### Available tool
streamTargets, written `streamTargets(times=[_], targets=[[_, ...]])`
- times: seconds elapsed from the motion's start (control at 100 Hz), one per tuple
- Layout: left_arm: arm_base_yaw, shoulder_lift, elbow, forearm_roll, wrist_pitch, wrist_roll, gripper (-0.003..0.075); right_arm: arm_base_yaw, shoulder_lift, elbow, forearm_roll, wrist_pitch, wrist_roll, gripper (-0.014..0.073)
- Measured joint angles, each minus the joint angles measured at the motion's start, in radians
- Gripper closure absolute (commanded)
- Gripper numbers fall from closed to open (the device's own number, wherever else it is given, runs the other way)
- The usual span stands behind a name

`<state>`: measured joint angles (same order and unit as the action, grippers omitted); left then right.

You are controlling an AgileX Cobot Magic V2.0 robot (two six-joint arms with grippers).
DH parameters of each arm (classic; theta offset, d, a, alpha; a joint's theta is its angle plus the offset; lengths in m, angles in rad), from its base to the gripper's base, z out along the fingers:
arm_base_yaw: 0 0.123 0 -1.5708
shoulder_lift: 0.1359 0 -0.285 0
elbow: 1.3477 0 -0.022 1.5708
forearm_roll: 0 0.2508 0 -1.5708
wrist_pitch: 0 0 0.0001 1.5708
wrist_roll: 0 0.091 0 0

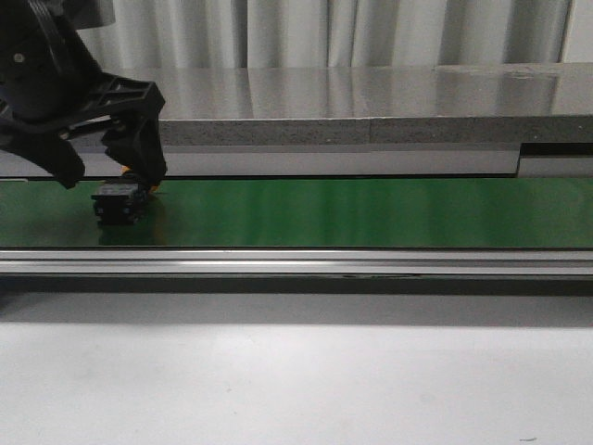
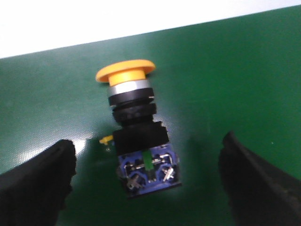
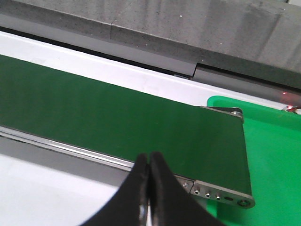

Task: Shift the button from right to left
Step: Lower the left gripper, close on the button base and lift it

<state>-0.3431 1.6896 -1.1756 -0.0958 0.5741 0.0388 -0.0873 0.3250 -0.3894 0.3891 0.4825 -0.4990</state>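
Button (image 2: 136, 136) on side, cap away from left end effector (image 2: 146, 183).

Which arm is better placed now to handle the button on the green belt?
Left. Its open end effector straddles the button lying on the belt. The right end effector is shut, with no button in its view.

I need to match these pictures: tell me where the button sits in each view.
Front view: the button at far left on the green belt, under the left hand.
Left wrist view: centre, lying on its side between open fingers.
Right wrist view: not visible.
Shared landmark: the green belt.
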Motion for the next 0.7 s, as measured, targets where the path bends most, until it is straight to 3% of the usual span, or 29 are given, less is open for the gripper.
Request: streamTargets(times=[0.17,0.5,0.7], targets=[[0.022,0.032,-0.002,0.016,-0.015,0.000,0.0204,0.000,0.000,0.000,0.000,0.000,0.000,0.0662],[0.024,0.049,-0.002,0.047,-0.015,0.000,0.0557,0.000,0.000,0.000,0.000,0.000,0.000,0.0662],[0.031,0.018,-0.002,0.101,0.032,0.000,0.0615,0.000,0.000,0.000,0.000,0.000,0.000,0.0662]])
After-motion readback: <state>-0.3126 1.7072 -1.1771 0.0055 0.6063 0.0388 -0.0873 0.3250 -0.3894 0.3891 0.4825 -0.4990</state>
